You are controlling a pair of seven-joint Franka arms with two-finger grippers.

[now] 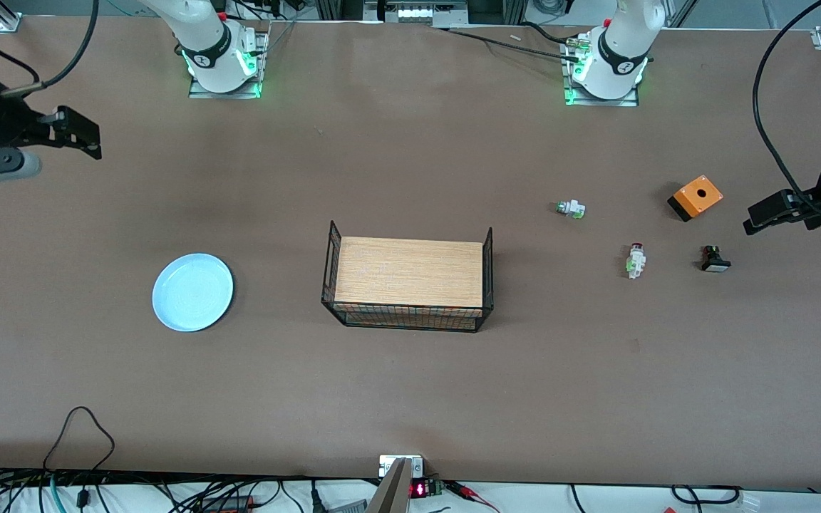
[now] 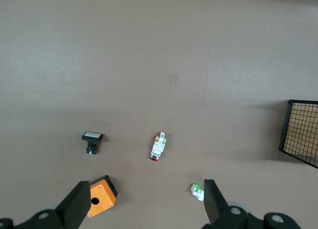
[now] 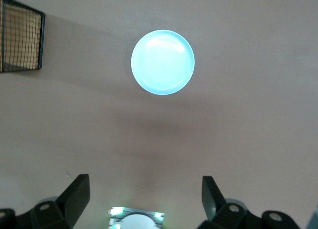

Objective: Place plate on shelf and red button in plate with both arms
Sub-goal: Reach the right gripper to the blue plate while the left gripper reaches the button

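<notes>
The pale blue plate (image 1: 192, 292) lies flat on the table toward the right arm's end; it also shows in the right wrist view (image 3: 163, 62). The red button (image 1: 636, 261), white and green with a red cap, lies on its side toward the left arm's end; it also shows in the left wrist view (image 2: 158, 146). My left gripper (image 1: 760, 216) hangs open and empty over the table's left-arm end, its jaws wide apart in its wrist view (image 2: 146, 201). My right gripper (image 1: 83, 132) hangs open and empty over the right-arm end (image 3: 145, 194).
A wooden-topped wire rack (image 1: 408, 281) stands mid-table. Near the red button lie a white-green part without a red cap (image 1: 571, 209), an orange box with a hole (image 1: 695, 197) and a black button with a white base (image 1: 715, 259).
</notes>
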